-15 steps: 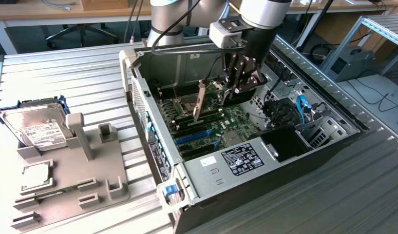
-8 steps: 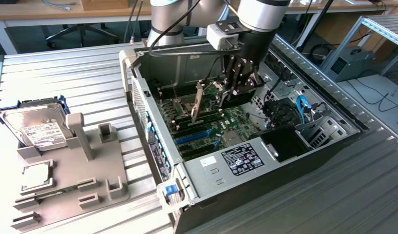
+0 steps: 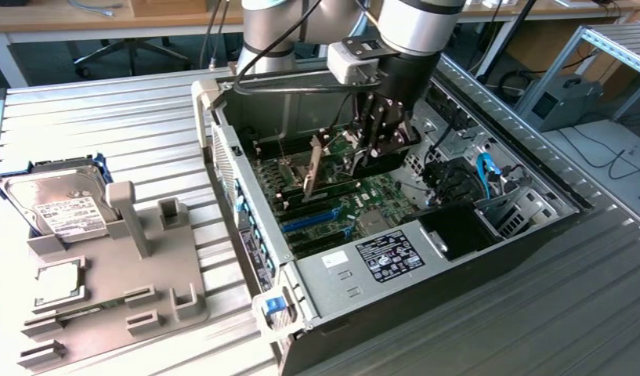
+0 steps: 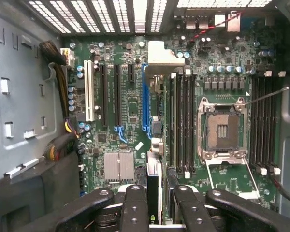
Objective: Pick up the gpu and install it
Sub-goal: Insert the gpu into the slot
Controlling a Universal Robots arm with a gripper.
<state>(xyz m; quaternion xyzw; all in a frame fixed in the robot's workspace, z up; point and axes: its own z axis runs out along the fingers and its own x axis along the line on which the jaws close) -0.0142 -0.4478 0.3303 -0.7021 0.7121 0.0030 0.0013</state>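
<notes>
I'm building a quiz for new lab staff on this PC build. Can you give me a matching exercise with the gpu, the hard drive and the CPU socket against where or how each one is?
Things:
1. gpu
2. hard drive
3. CPU socket

Places or states:
A. outside the case, at the grey fixture
B. empty, on the motherboard
C. held by the gripper inside the case

Pairs: 1-C, 2-A, 3-B
</notes>
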